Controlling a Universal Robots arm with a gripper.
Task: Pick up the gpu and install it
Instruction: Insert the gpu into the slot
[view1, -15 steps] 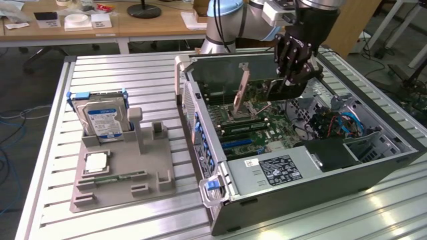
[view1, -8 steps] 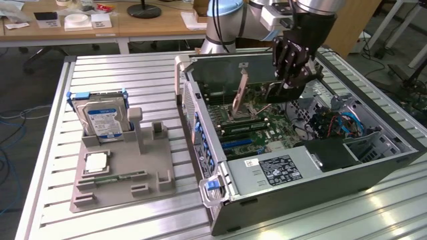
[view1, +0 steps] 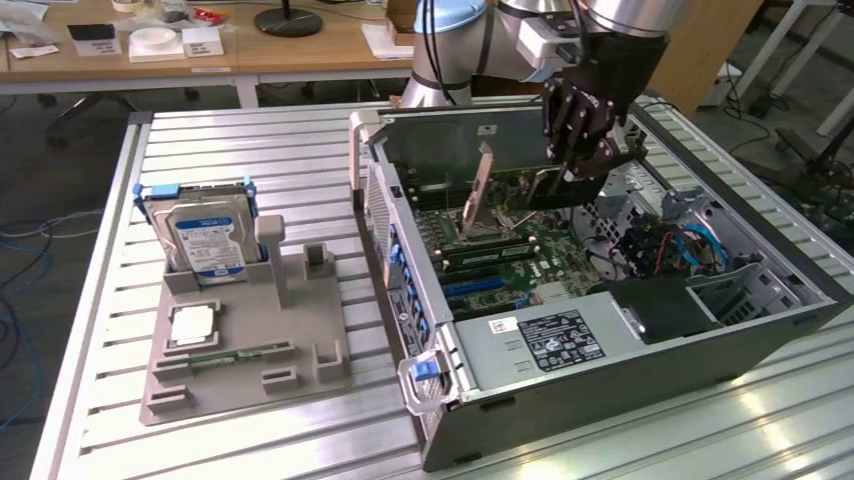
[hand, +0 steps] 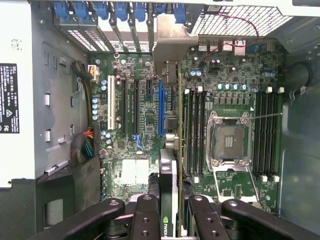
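Wrist view: my jaws were clamped on the gpu (hand: 170, 175), edge-on at lower centre of frame, over the motherboard (hand: 148, 107). It looked slightly right of the blue slot (hand: 160, 107), so alignment needed care and seating needed even pressure.

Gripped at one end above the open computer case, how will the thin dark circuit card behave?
Probably stiff: the thin dark circuit card runs straight from the tool to its silvery bracket. Likely fragile, with bare board edge exposed. Gripped at one end, it may pivot if nudged.
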